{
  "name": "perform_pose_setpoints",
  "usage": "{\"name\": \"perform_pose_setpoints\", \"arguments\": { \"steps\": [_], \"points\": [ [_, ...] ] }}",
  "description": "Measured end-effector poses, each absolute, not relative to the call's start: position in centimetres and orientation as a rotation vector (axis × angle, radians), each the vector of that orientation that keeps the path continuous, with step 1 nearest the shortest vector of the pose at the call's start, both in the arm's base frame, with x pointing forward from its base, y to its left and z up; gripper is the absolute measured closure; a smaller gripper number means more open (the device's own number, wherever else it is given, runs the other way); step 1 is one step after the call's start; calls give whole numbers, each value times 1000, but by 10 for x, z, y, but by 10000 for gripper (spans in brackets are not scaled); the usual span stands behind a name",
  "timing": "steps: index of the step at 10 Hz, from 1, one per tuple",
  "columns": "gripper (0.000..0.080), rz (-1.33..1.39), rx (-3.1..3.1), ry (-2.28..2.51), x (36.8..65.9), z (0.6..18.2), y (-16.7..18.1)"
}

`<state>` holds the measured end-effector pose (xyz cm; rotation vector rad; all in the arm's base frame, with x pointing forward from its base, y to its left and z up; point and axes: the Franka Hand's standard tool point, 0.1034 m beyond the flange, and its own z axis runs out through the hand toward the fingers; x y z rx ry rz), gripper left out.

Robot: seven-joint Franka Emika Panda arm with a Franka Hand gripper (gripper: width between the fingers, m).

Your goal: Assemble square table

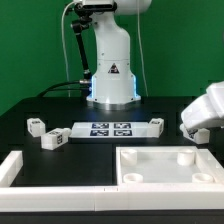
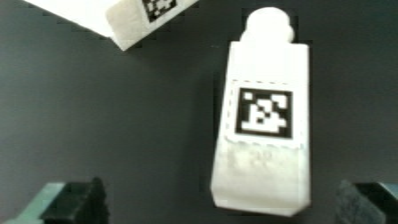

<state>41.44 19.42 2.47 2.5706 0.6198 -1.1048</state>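
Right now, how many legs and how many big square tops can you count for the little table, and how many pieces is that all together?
White tagged legs: 4
Square tabletop: 1
Total: 5

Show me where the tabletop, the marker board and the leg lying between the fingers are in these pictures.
Tabletop [image 1: 163, 168]: exterior view, bare inner floor.
Marker board [image 1: 108, 129]: exterior view, its middle.
Leg [image 2: 263, 110]: wrist view, its printed tag.
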Motion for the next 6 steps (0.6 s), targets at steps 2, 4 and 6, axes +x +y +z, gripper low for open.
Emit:
{"name": "perform_pose_setpoints", "arguments": {
  "steps": [2, 4, 6],
  "points": [
    [151, -1103, 2574, 617, 414, 23, 193],
    [151, -1185, 2560, 544, 402, 15, 189],
    [151, -1203, 2580, 509, 389, 9, 183]
  ]
}}
